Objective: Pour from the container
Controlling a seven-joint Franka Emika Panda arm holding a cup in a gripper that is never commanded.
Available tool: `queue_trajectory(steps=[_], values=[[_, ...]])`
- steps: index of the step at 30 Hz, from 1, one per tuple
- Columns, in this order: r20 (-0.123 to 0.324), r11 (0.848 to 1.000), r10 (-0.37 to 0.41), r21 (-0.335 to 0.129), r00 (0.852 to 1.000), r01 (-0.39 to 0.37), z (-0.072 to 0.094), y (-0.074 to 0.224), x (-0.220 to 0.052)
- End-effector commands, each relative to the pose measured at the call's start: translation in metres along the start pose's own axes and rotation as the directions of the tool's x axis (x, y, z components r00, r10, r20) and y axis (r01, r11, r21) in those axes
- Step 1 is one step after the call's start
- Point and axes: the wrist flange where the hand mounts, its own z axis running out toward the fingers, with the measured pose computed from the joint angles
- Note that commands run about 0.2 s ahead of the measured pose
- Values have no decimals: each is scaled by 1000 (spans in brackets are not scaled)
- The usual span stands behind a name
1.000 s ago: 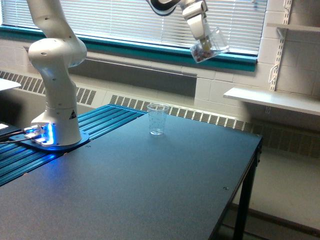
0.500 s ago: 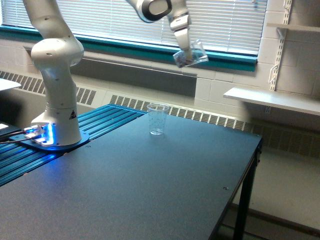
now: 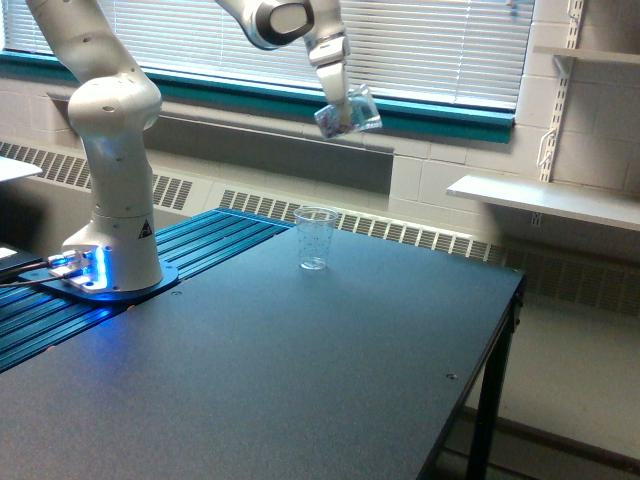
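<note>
Exterior view puts us about midway, we'd say. Our fingers (image 3: 335, 98) are clamped around the container (image 3: 348, 112), a small clear cup held tilted high in the air in front of the window blinds (image 3: 430, 45), and it's too blurry to make out what's inside. Below it and a bit toward the exterior view's left, the empty speckled cup (image 3: 316, 238) stands upright on the dark counter (image 3: 300, 370), well apart from the container. Nothing looks spilled, and we can't see anything in the speckled cup. So the grab and lift look done; lining up over that cup and the actual pour are what's left, as far as we can tell.
</note>
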Motion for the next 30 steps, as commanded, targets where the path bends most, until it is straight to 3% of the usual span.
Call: queue_trajectory(steps=[1, 6, 15, 30], values=[[28, 996, 78, -52, 997, -76, 11, 30, 3], [60, 993, 115, -35, 992, -113, 10, 45, 3], [76, 992, 73, -111, 994, -64, 32, 61, -26], [138, 987, 62, -153, 989, -40, 53, 72, -60]])
